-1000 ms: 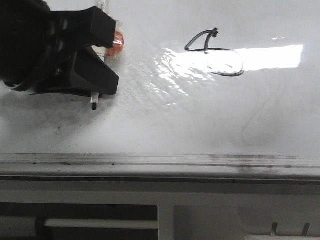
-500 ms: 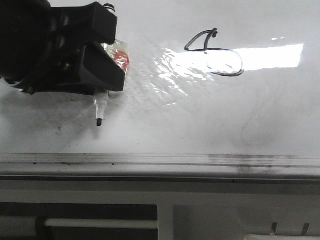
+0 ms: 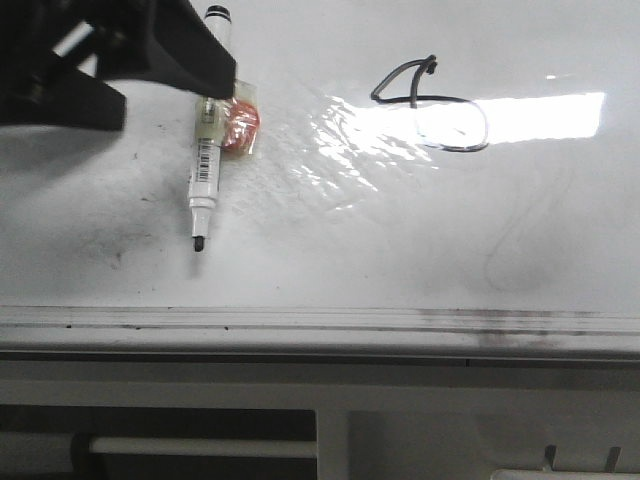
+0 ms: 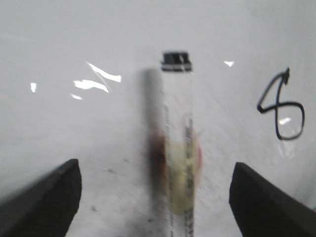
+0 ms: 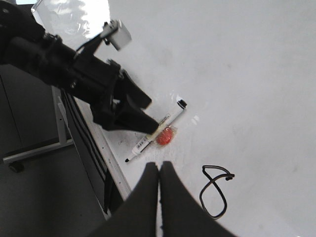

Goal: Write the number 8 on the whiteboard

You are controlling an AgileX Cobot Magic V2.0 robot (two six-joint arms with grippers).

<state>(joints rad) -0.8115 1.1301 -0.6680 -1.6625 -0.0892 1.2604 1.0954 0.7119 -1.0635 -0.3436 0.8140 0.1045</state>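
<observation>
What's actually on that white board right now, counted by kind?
Markers: 1, the marker lying on the whiteboard
Drawn figures: 1, the number 8 in black line
Orange-red tags: 1, the orange-red tag stuck to the marker
Grippers: 2, the left gripper above the marker and the right gripper
Total: 5

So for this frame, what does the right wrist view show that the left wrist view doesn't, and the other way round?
Only the right wrist view shows the left arm from outside, the floor beside the whiteboard's edge, the marker's tip end, and the right gripper with its fingers together. Only the left wrist view shows the left gripper with its fingers spread wide, clear of the marker lying between them. Both show the whiteboard, the marker with its orange-red tag, and the number 8 drawn in black.
</observation>
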